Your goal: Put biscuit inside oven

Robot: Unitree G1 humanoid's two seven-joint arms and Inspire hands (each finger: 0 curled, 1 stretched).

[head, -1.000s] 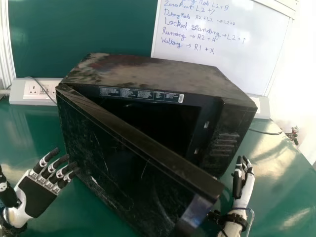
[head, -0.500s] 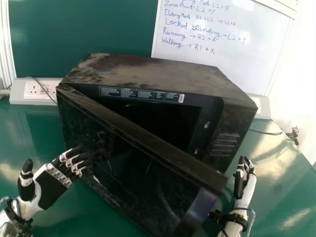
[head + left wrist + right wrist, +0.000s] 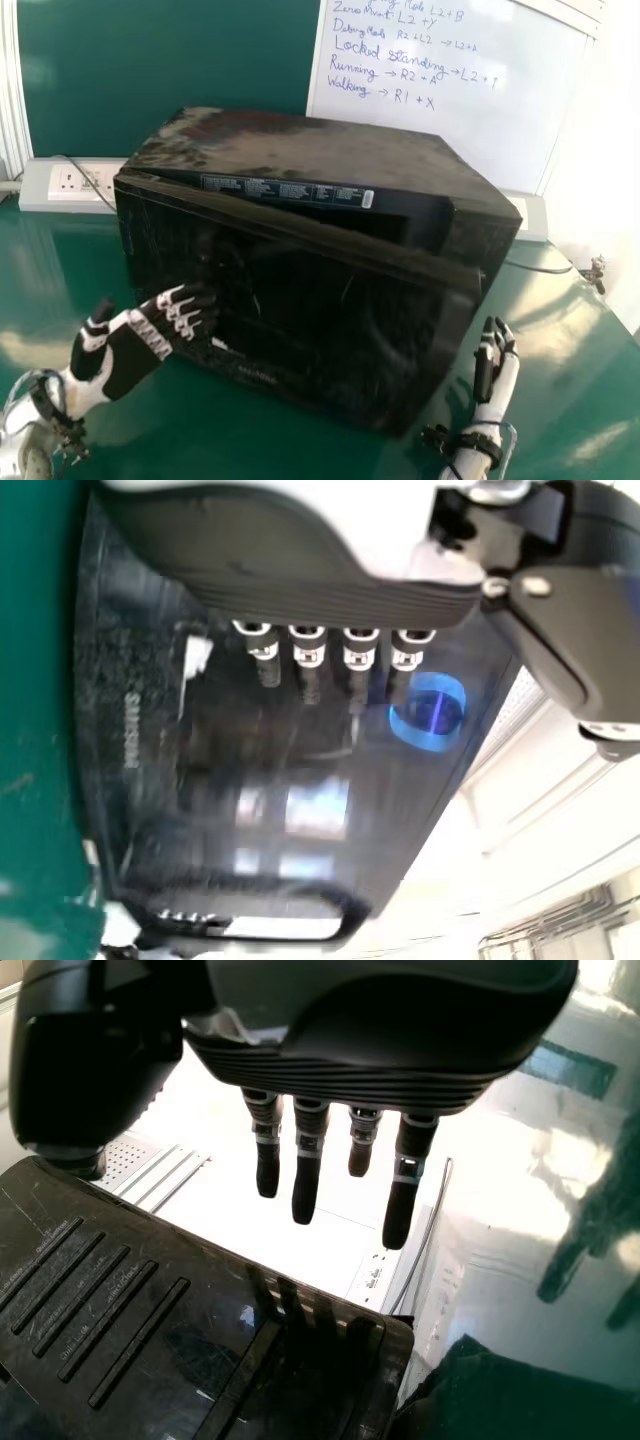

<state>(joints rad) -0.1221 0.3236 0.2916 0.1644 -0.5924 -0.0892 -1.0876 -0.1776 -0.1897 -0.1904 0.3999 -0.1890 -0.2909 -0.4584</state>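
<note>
**Microwave oven door ajar, left hand at its outer face**

Microwave oven sits on the green table, door partly open. Left hand is at the door's outer face, fingers extended with a slight bend, nothing gripped; fingertip contact: can't tell. Right hand is beside the oven's right side, fingers near straight, holding nothing.

Left wrist view adds bright reflections and a blue ring on the door glass. Right wrist view adds long raised bars on the front panel. Head view has the label strip above the cavity.

Cavity is dark, mostly behind the door; contents can't be made out. Both forearms are cut off in head view.
</note>
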